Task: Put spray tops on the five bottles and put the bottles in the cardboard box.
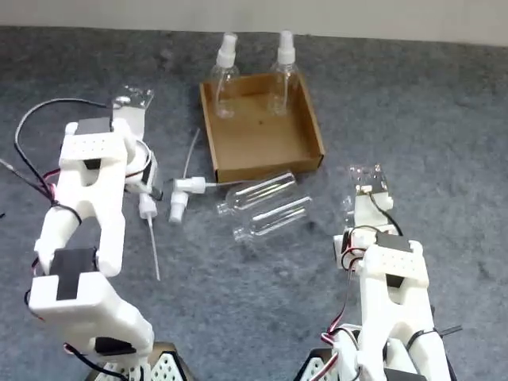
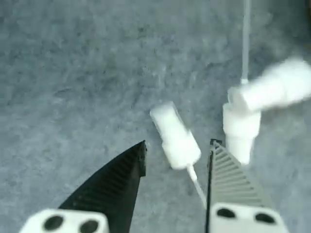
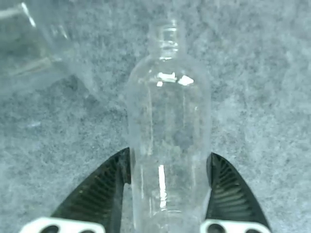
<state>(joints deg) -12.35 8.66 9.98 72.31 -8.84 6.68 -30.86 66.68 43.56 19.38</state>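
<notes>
Nearest the lens in the left wrist view: the black ribbed jaws of the left gripper (image 2: 178, 144), partly open and holding nothing. Between the tips, flat on the grey carpet (image 2: 73, 73), a white spray top (image 2: 175, 138), thin dip tube trailing back alongside one jaw. Just beyond that jaw, further spray tops (image 2: 243, 126) bunched together, count hard to tell there.

In the right wrist view, the right gripper (image 3: 167, 158), partly open around a bottle (image 3: 167, 107). Clear plastic, rounded shoulders, open threaded neck pointing away from the wrist, no top fitted.

Given by the high view and by neither wrist view: the cardboard box (image 1: 309, 131), shallow and brown, at the far middle of the table. Inside it, against the far wall, two capped bottles (image 1: 225, 79), standing upright side by side, each with a white sprayer. Just in front of the box, two bare bottles (image 1: 258, 193), lying roughly parallel on the carpet, close together, necks toward the left arm's side. Also placed there: the bottle between the right gripper's jaws, off the box's near corner on the right arm's side, apart from the lying pair.
</notes>
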